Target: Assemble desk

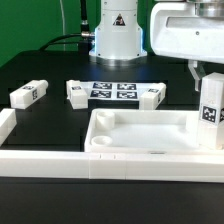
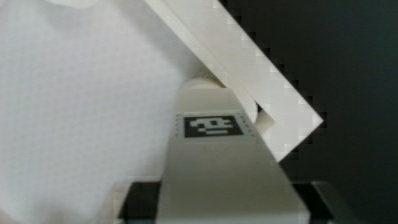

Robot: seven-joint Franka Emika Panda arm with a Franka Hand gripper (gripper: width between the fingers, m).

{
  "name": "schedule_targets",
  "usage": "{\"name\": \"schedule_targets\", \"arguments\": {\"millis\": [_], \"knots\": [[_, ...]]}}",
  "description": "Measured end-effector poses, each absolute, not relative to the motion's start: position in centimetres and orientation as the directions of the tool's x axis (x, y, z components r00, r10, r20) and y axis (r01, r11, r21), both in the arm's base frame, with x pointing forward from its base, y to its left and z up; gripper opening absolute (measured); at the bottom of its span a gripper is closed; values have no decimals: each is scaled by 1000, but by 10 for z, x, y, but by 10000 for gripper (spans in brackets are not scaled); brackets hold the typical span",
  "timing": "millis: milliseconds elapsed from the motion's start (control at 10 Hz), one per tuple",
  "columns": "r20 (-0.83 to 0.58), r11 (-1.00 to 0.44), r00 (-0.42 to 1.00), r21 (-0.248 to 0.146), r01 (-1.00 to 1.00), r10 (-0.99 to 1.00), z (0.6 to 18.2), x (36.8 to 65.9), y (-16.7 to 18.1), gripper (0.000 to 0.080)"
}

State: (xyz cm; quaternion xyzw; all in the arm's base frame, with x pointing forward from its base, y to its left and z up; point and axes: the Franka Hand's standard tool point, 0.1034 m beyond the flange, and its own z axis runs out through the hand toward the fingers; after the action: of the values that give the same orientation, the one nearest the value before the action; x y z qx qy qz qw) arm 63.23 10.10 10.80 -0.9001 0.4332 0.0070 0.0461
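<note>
- Black tabletop (image 1: 50, 120) fills the exterior view, with a green backdrop (image 1: 30, 25) behind it from nine to twelve o'clock.
- The desk top (image 1: 140, 135), a white tray with a raised rim, lies flat between the centre and six o'clock. It shows a round socket (image 1: 100, 143) in its seven o'clock corner. In the wrist view its pale floor (image 2: 71, 110) and a slanting stretch of rim (image 2: 231, 60) are visible.
- White border rails (image 1: 40, 160) run along the table from nine o'clock round toward six o'clock, just beside the desk top.
- The white robot base (image 1: 117, 30) stands at twelve o'clock.
- The gripper (image 1: 208, 78) hangs at two o'clock, closed narrowly around the held leg. In the wrist view its dark fingers (image 2: 139, 200) press the leg's two sides.
- The marker board (image 1: 113, 90) lies flat just above the centre.
- The held leg (image 1: 210, 112) stands upright at three o'clock, at the desk top's three o'clock rim. Whether its lower end touches the rim cannot be told.
- Three loose legs lie on their sides: one leg (image 1: 28, 93) at nine o'clock, well apart from the desk top, a second leg (image 1: 78, 92) just beside the marker board's nine o'clock edge, and a third leg (image 1: 152, 96) just beside its three o'clock edge.
- A black-and-white tag (image 2: 214, 124) faces the wrist camera on the held leg.
</note>
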Motion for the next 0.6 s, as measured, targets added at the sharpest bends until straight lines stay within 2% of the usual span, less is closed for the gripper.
{"name": "schedule_targets", "arguments": {"millis": [400,500,600], "knots": [[-52,-637,641,-78,-767,-766,108,632,101,298],[-48,-664,668,-79,-743,-742,108,632,101,517],[-30,-761,764,-76,-645,-645,108,632,102,607]]}}
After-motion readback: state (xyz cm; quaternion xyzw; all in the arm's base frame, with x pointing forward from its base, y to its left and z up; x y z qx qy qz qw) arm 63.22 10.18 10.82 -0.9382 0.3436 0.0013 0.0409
